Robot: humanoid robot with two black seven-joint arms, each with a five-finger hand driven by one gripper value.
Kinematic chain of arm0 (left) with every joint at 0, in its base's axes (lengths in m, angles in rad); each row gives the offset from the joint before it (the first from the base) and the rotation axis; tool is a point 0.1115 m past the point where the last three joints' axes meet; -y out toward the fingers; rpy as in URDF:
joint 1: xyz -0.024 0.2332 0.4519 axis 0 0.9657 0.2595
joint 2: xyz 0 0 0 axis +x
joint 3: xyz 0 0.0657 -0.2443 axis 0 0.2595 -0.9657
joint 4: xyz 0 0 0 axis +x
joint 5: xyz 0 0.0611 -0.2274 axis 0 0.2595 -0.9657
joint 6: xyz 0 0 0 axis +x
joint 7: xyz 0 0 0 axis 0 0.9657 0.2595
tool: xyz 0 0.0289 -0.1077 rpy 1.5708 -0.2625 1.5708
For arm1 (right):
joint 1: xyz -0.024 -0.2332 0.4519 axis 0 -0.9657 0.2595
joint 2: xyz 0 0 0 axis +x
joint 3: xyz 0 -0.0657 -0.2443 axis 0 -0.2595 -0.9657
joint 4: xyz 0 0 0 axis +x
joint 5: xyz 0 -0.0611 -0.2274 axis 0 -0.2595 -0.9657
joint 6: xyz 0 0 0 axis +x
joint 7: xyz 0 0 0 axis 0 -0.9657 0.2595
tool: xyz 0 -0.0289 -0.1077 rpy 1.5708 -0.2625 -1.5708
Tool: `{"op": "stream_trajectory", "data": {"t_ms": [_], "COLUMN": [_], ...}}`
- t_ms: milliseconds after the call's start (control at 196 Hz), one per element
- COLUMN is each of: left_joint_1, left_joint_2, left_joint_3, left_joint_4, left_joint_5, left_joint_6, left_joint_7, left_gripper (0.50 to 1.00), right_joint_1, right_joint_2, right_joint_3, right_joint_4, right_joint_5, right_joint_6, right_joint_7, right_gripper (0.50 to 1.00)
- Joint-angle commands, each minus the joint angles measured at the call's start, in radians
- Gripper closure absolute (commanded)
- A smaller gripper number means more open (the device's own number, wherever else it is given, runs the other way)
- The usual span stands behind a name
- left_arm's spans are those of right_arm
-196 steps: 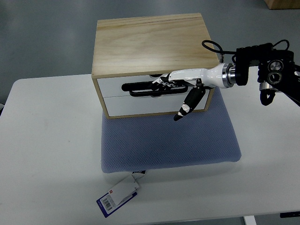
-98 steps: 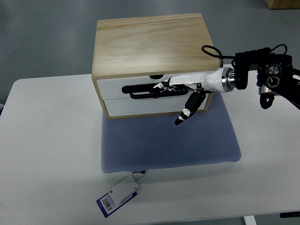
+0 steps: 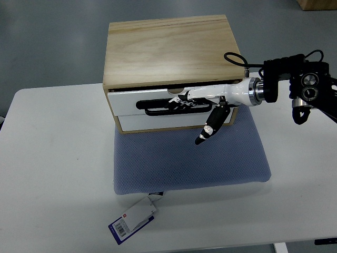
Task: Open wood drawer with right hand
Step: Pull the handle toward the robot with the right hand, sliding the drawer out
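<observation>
Looking down from the top view, so everything below is from that one camera:

Wood drawer box [image 3: 168,50]: sitting on the far end of a blue-grey cushion pad [image 3: 189,158], which is lying on a white table [image 3: 52,168].
Top drawer [image 3: 126,101]: white-fronted and poking out a little past the box front, above the lower drawer [image 3: 158,122], which is sitting flush.
Right hand [image 3: 197,97]: reaching in from the right edge, fingers [image 3: 179,99] hooking into the black handle [image 3: 158,105] on the top drawer, so it's hooking that handle with the gripper open, not gripping it; thumb [image 3: 210,125] is dangling down over the pad, not touching anything as far as I can tell.
Tag [image 3: 132,219]: a white and blue label hanging off the pad's near edge, lying on the table.
</observation>
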Motion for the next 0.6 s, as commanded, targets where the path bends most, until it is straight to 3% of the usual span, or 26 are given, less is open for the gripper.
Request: {"op": "stream_trajectory", "data": {"t_ms": [0,327,597], "left_joint_1": [0.0,0.0,0.0], "left_joint_2": [0.0,0.0,0.0], "left_joint_3": [0.0,0.0,0.0], "left_joint_4": [0.0,0.0,0.0], "left_joint_5": [0.0,0.0,0.0], "left_joint_6": [0.0,0.0,0.0], "left_joint_7": [0.0,0.0,0.0], "left_gripper": [0.5,0.5,0.5], "right_joint_1": [-0.009,-0.045,-0.045], "right_joint_2": [-0.012,-0.048,-0.078], "right_joint_3": [0.0,0.001,0.001], "right_joint_4": [0.024,0.093,0.122], "right_joint_5": [0.014,0.036,0.075], "right_joint_6": [0.0,0.0,0.0], "right_joint_7": [-0.027,-0.077,-0.082], "right_gripper": [0.55,0.55,0.55]}}
